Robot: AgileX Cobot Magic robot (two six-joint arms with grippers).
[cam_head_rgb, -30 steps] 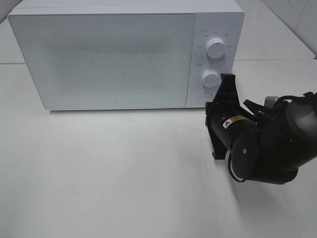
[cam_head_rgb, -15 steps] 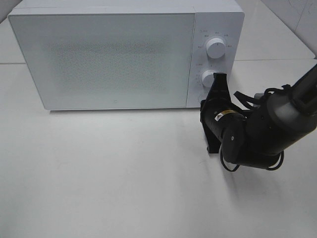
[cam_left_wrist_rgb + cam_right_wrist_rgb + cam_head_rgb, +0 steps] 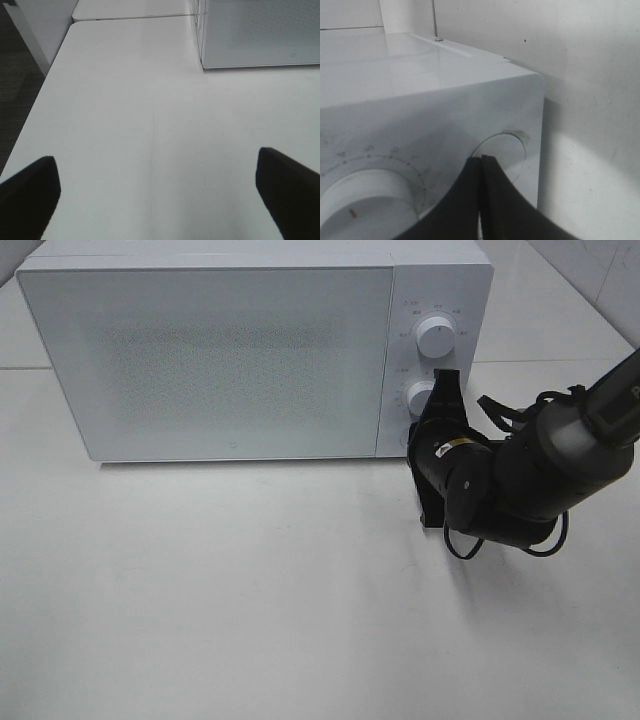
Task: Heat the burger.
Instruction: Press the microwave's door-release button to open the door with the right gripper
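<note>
**As the oven stands shut: right fingers at the round button**

While the frosted door of the white box-shaped microwave oven (image 3: 230, 350) is closed, no burger shows in any view. It is not on the visible part of the white desk (image 3: 250, 590). Whether it sits behind that door cannot be told. Neither pair of fingers has it.

Right fingers (image 3: 470, 200): pressed together, holding nothing. Tips at the edge of the round flush white button (image 3: 502, 150) on the control panel, just beside the lower white round dial (image 3: 424, 398). Touching or just short, can't tell.

Left fingers (image 3: 30, 192): spread wide, empty, over bare desk near the oven's door-side corner, well apart from the panel.

Step in hand, by my reading: working the controls, most likely pushing the button to release the door. Whether to load the burger or fetch it is unclear.

Next move calls for a firm push square on the button's middle, without nudging the dial. Then leave room for the door to swing.
</note>
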